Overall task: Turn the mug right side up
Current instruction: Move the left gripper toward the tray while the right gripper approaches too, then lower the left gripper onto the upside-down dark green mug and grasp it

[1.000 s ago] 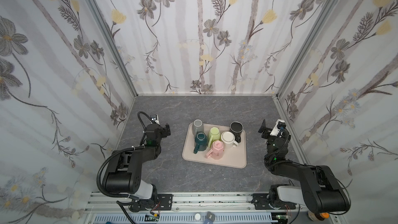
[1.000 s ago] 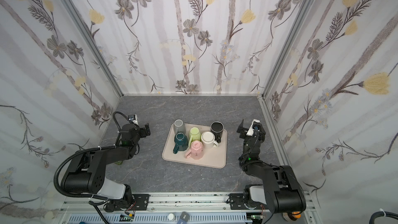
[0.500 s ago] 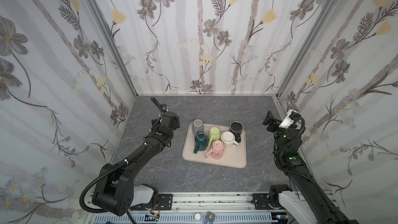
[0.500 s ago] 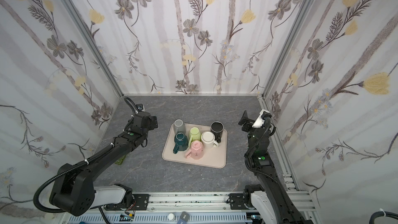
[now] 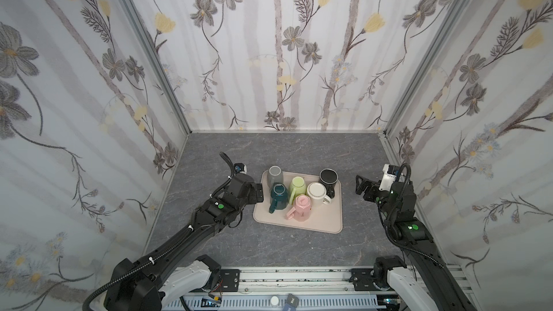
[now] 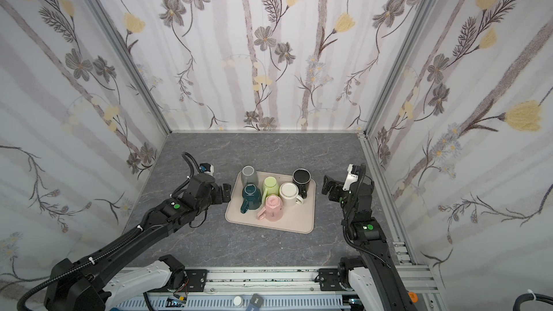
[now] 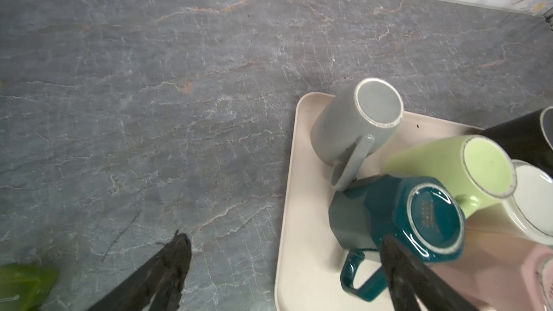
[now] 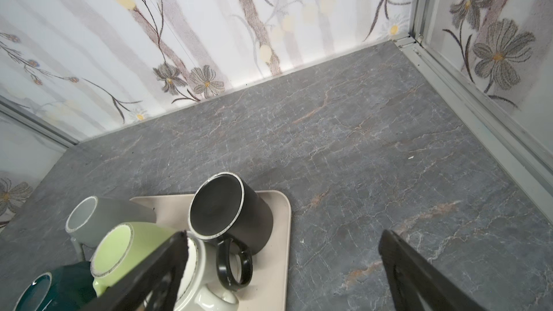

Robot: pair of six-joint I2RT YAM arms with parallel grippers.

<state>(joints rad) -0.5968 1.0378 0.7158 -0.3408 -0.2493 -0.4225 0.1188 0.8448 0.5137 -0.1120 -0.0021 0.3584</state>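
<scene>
While both arms reach in over the grey table [image 5: 284, 151], six mugs are seen in both top views standing base-up on the beige tray [image 5: 326, 219]. The pink mug [image 5: 302, 206] is placed near the tray's middle. From it, the green mug [image 5: 297, 185] is found at 12 o'clock, the teal mug [image 5: 279, 194] at 10 o'clock and the white mug [image 5: 317, 193] at 2 o'clock. The grey mug [image 5: 275, 175] is set in the tray's 11 o'clock corner and the black mug [image 5: 328, 177] in its 1 o'clock corner. The left gripper [image 5: 259, 194] is held at the tray's 9 o'clock rim, just beside the teal mug. The right gripper [image 5: 360, 185] is kept apart from the tray at 3 o'clock.

In the left wrist view, the left gripper's jaws are spread wide and empty. One finger [image 7: 167, 267] is seen over the table, the other in front of the teal mug.

In the right wrist view, the right gripper's jaws are likewise spread wide and empty. One finger [image 8: 143, 279] is seen in front of the white mug, the other over bare table, with the black mug's handle turned toward the camera.
</scene>
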